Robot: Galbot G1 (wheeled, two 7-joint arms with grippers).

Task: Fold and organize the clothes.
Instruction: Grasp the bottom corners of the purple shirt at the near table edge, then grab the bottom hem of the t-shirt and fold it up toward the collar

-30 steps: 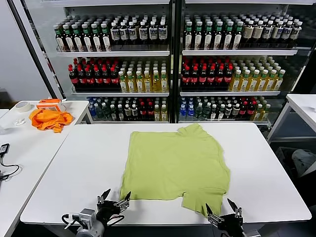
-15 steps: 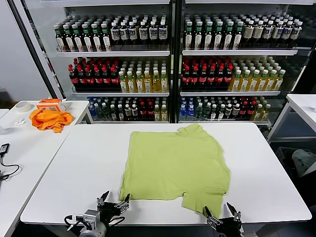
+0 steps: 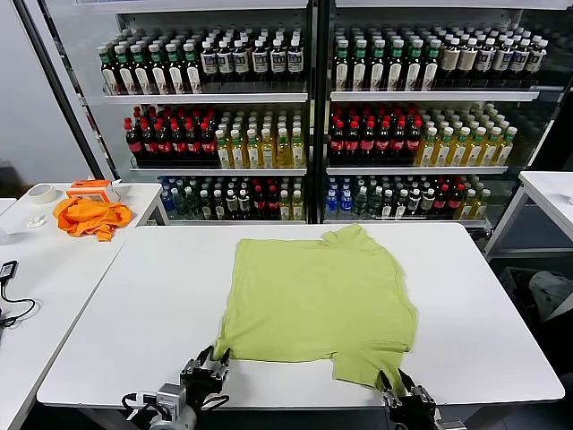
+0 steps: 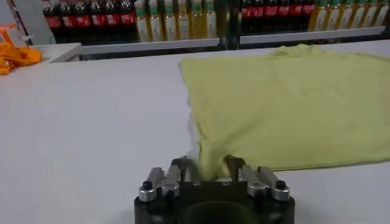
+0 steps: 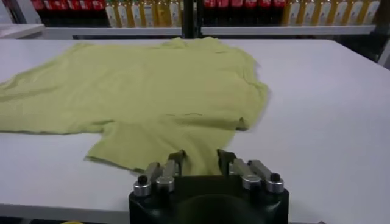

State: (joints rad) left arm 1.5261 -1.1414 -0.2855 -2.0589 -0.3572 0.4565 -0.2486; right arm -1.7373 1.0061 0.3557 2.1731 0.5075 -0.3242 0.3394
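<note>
A white table (image 3: 134, 296) carries the T-shirt (image 3: 318, 300), spread flat near the middle with its hem to the left. The grasping step looks to be in hand. The left gripper (image 3: 206, 372) pinches the shirt's near left corner, jaws narrowed on the cloth; the right gripper (image 3: 401, 387) nips the near right sleeve edge likewise. Next probably calls for lifting both corners evenly and carrying them toward the far side without dragging the shirt.
</note>
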